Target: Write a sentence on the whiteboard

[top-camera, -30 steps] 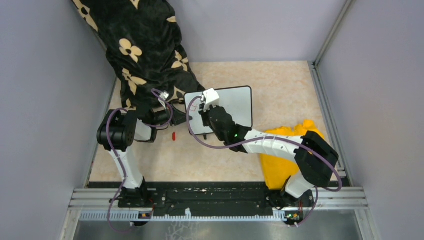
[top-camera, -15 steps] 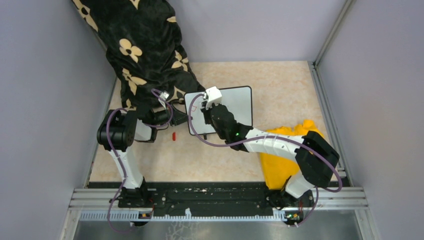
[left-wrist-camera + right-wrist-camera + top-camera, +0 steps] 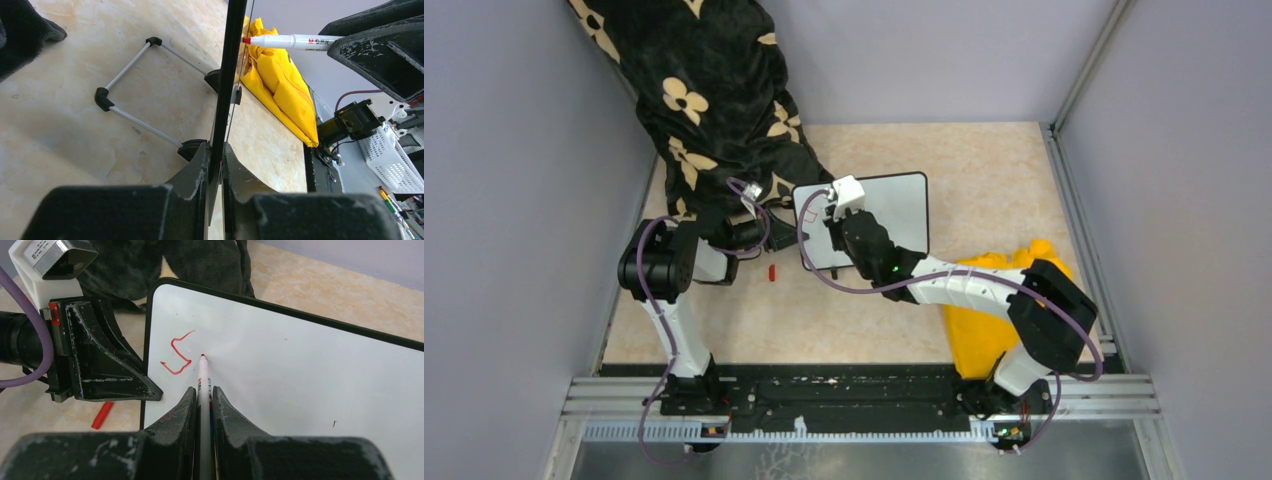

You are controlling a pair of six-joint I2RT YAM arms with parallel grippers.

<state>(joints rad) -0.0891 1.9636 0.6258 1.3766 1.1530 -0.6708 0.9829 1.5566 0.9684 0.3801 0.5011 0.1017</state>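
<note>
Red opening stroke [image 3: 178, 356] marks the glossy black-framed whiteboard [image 3: 300, 380]; right end effector [image 3: 202, 392], clamped on a white red-tipped marker [image 3: 203, 376], should press lightly while left end effector [image 3: 216, 148] pinches the frame.

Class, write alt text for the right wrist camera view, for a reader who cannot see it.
The right gripper holds a red marker with its tip at the whiteboard, just right of a red S-shaped stroke, the only letter there. The left gripper clamps the board's left edge.
</note>
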